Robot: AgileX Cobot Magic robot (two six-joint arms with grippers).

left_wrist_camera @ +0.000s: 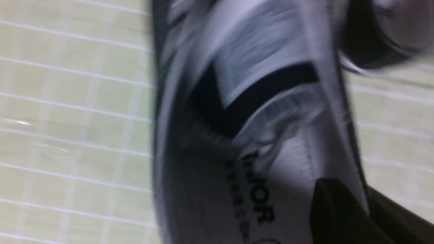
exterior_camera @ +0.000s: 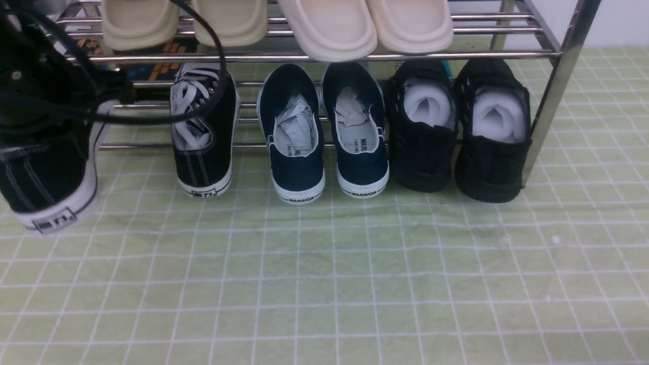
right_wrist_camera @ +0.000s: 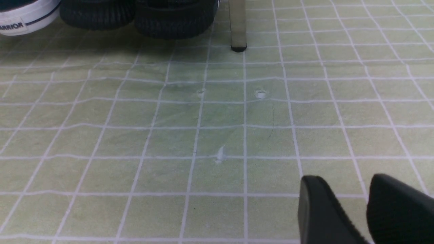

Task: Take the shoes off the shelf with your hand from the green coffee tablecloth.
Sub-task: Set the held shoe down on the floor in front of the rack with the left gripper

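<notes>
My left gripper (left_wrist_camera: 356,200) is shut on one black canvas sneaker (exterior_camera: 45,177), with one finger (left_wrist_camera: 332,210) inside the shoe and the other outside its wall. It holds the sneaker at the far left of the front view, heel toward me, off the shelf (exterior_camera: 557,50) and over the green tablecloth (exterior_camera: 355,284). The left wrist view shows the held sneaker's insole (left_wrist_camera: 257,189), blurred. The other black sneaker (exterior_camera: 205,137) with white laces rests on the lower tier. My right gripper (right_wrist_camera: 342,189) is open and empty above the cloth (right_wrist_camera: 169,135); it does not show in the front view.
Navy slip-ons (exterior_camera: 324,137) and all-black shoes (exterior_camera: 456,132) sit on the lower tier to the right of the sneaker. Cream slippers (exterior_camera: 324,25) lie on the upper tier. The rack's right leg (right_wrist_camera: 238,27) stands on the cloth. My left arm's cable (exterior_camera: 213,61) loops before the sneaker.
</notes>
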